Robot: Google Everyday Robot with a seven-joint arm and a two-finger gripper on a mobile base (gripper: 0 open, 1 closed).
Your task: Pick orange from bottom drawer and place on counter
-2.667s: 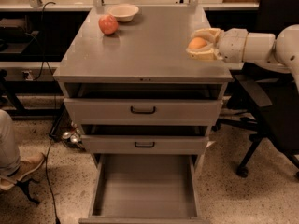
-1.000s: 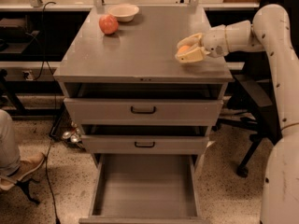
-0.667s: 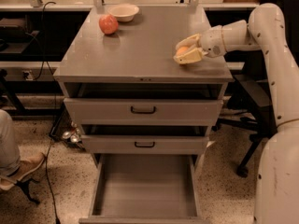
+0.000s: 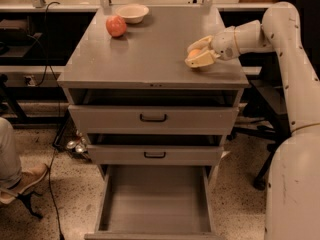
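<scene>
Gripper [image 4: 199, 55] opening around orange [image 4: 194, 53], shifted left, low over counter [image 4: 145, 54]

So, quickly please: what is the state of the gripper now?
Gripper: opening around the orange, at the right side of the counter.

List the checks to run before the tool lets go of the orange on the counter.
1. The orange is out of the bottom drawer: ok; the drawer stands open with no fruit visible in it.
2. The orange is gripped: no; the tool is opening around it over the right side of the counter.
3. The orange rests on the counter: cannot tell.
4. Landing spot free: ok; the red fruit and the bowl sit apart at the far left.
5. Margin from the right edge: cannot tell; the tool is close to it.
</scene>
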